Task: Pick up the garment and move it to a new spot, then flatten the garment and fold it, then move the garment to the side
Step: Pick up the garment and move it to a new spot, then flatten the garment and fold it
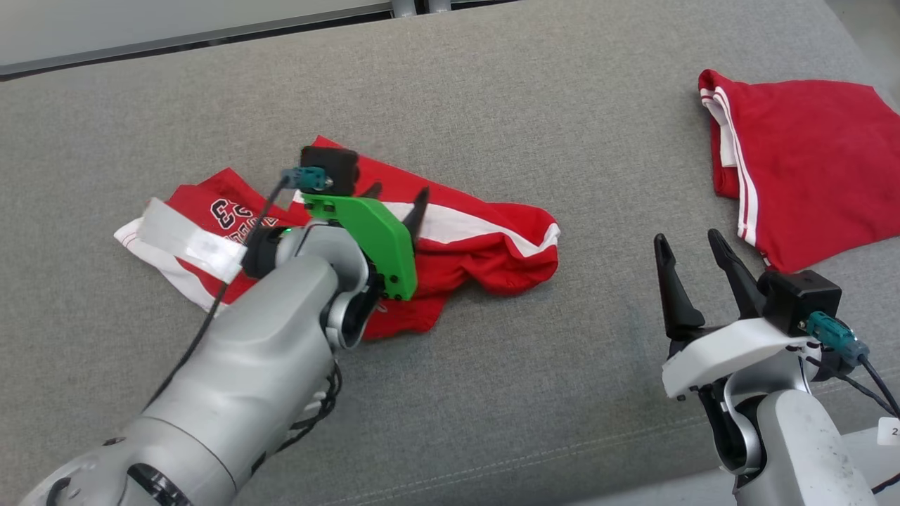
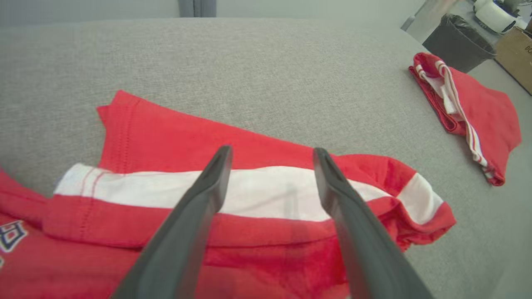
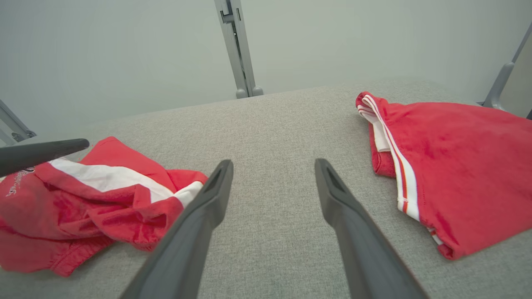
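A crumpled red garment (image 1: 485, 246) with a white band and printed lettering lies left of centre on the grey padded surface (image 1: 492, 105). My left gripper (image 1: 397, 200) hovers over its middle, open, with nothing between the fingers. In the left wrist view the garment (image 2: 257, 191) spreads under the gripper (image 2: 272, 155). My right gripper (image 1: 689, 246) stands open at the lower right, over bare surface, apart from the cloth. The right wrist view shows the garment (image 3: 95, 199) to the left of the gripper (image 3: 274, 166).
A second red garment (image 1: 808, 169) with white stripes lies folded at the far right; it also appears as the folded garment (image 2: 469, 108) and the folded garment (image 3: 457, 158). A black bin (image 2: 457, 41) and a cardboard box (image 2: 515, 54) stand beyond the surface's right edge.
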Available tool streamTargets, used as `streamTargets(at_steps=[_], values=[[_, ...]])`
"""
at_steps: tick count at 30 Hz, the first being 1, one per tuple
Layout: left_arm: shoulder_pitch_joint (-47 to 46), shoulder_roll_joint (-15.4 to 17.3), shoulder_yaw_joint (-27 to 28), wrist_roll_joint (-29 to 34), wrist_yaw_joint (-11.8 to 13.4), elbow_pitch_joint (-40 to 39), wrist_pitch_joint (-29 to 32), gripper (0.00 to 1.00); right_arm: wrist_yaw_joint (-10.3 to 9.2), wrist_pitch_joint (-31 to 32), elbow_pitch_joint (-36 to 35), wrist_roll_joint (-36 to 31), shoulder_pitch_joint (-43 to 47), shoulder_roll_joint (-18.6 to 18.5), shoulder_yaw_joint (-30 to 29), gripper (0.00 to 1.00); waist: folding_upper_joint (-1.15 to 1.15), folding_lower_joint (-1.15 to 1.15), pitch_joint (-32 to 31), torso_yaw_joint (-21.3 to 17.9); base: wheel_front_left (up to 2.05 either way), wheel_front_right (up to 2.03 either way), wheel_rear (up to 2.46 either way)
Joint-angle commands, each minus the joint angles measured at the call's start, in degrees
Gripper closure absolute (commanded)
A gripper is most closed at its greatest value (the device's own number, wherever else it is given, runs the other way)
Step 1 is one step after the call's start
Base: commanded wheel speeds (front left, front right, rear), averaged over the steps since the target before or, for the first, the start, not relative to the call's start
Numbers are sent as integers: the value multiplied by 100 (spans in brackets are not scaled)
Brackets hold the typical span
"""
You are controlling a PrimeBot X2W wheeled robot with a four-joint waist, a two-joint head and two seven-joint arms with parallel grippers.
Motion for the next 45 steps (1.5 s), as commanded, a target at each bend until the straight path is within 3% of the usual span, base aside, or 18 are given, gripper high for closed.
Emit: streamTargets(at_steps=[1, 12, 17, 26, 27, 28, 29, 30, 31, 32, 33, 45], values=[[-120, 93, 63, -36, 59, 107, 38, 0, -2, 21, -47, -44, 41, -15, -24, 0, 0, 0, 36, -30, 0, 0, 0], [-326, 522, 299, -261, 167, 884, 347, 0, -2, 144, -255, -163, 80, -31, -193, 0, 0, 0, 225, -38, 0, 0, 0], [-372, 564, 251, -261, 10, 1034, 514, 0, -2, 209, -345, -195, 88, -45, -200, 0, 0, 0, 265, 26, 0, 0, 0], [-363, 351, 207, -325, -381, 1076, 720, 0, -2, 277, -390, -199, 86, -72, -148, 0, 0, 0, 227, 86, 0, 0, 0], [-349, 325, 199, -328, -404, 1084, 718, 3, -2, 279, -386, -195, 92, -71, -135, 0, 0, 0, 215, 80, 0, 0, 0], [-342, 297, 193, -318, -430, 1087, 682, 28, -2, 283, -387, -193, 101, -71, -126, 0, 0, 0, 201, 76, 0, 0, 0], [-339, 270, 203, -313, -449, 1090, 629, 36, -2, 285, -386, -188, 114, -70, -116, 0, 0, 0, 185, 71, 0, 0, 0], [-336, 245, 217, -320, -466, 1101, 578, 63, -2, 287, -384, -180, 120, -71, -113, 0, 0, 0, 174, 67, 0, 0, 0], [-328, 221, 220, -319, -483, 1112, 540, 76, -2, 285, -378, -174, 125, -76, -114, 0, 0, 0, 161, 66, 0, 0, 0], [-321, 202, 223, -320, -503, 1122, 502, 96, -2, 284, -369, -168, 129, -83, -119, 0, 0, 0, 147, 68, 0, 0, 0], [-313, 193, 220, -314, -530, 1134, 468, 100, -2, 282, -361, -166, 130, -86, -125, 0, 0, 0, 133, 72, 0, 0, 0], [-393, 77, 265, -230, -750, 1042, -148, 100, -2, 273, -379, -199, 285, -73, -267, 0, 0, 0, -122, 406, 0, 0, 0]])
